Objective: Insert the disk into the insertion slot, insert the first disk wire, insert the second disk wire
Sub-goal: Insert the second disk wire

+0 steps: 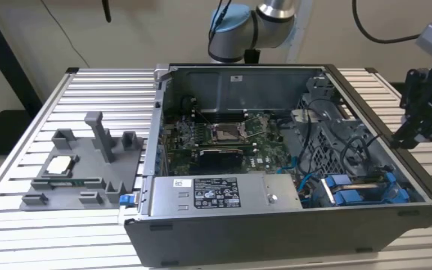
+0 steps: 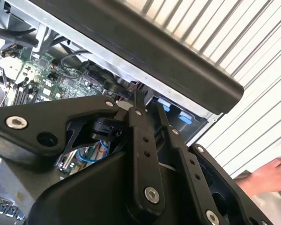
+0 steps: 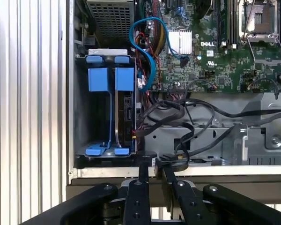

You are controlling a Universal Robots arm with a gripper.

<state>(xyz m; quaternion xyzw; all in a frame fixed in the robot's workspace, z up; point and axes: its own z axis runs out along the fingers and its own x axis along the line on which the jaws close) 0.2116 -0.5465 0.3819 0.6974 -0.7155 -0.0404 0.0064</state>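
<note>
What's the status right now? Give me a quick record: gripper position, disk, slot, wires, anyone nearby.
gripper: gripper at the edge of the case, near the insertion slot
disk: disk seated in the slot, blue carrier showing
wires: black cables loose beside the slot; whether plugged, cannot tell
nearby: a person's hand by the table
</note>
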